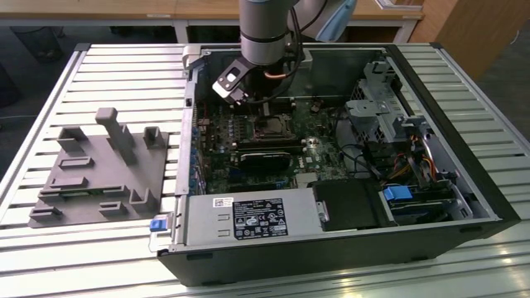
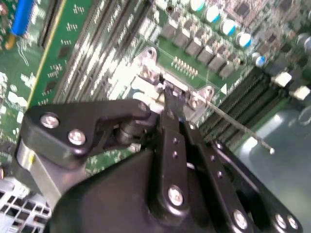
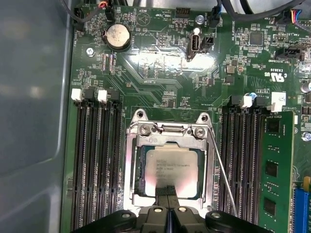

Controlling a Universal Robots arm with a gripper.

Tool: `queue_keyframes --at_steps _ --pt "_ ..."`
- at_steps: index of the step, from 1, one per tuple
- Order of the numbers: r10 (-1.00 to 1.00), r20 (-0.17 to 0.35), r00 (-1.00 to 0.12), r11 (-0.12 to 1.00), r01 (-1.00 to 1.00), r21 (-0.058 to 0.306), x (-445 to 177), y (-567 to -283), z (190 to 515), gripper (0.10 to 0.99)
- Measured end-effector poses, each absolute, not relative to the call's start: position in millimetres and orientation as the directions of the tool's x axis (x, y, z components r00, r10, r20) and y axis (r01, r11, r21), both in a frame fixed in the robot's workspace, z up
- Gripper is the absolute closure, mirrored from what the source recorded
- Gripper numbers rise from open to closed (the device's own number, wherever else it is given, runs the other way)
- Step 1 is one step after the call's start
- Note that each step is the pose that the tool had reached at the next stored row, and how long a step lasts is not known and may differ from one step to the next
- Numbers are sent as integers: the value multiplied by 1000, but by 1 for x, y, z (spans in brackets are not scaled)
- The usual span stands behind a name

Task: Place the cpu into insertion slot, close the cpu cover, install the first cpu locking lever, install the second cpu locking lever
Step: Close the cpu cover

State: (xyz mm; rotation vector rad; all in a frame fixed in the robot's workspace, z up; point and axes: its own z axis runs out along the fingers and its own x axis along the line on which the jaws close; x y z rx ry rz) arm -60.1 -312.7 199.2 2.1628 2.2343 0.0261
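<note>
The arm (image 1: 265,28) drops steeply into the open computer case (image 1: 488,205) on the slatted table (image 1: 99,68), its wrist tipped towards the motherboard. In the first wrist view, the tool (image 3: 167,190) has its fingertips pressed together with nothing between them. They rest on the near edge of the cpu (image 3: 171,165). The cpu lies flat in the insertion slot (image 3: 140,170), with the cpu cover (image 3: 167,130) lying down around it. A thin locking lever (image 3: 221,170) slants alongside the cover, between it and the memory slots (image 3: 243,165).
</note>
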Motion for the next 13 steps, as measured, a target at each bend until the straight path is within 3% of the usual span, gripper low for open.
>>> queue_keyframes --at_steps 13 --pt "999 -12 -32 33 999 33 -55 -312 208 980"
